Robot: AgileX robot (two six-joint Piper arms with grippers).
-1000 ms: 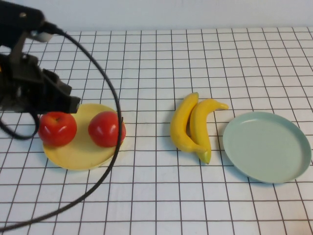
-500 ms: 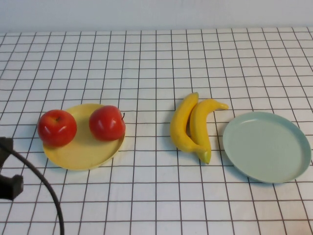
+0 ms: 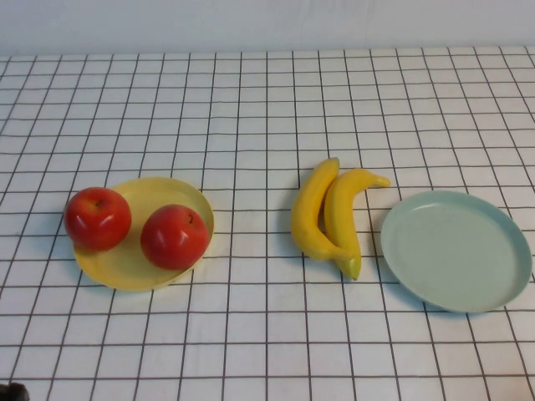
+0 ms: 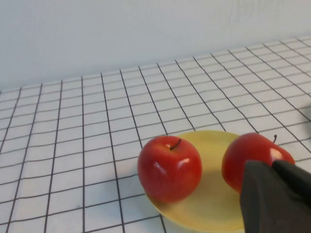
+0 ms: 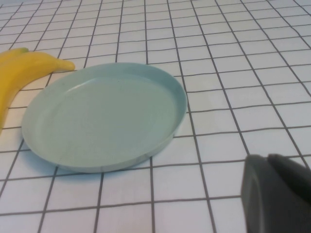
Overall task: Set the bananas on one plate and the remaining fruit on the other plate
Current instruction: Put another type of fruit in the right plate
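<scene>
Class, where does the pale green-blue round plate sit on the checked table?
In the high view, the pale green-blue round plate sits empty at the robot's right, beside the two yellow bananas.

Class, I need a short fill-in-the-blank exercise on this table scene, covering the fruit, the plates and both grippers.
1. Both red apples rest on the ____ plate.
2. The two bananas lie on the tablecloth, so the green-blue plate is ____.
3. The number of bananas is ____.
4. The left gripper near the apples and the right gripper near the green-blue plate are both ____.

Missing words: yellow; empty; two; shut
</scene>
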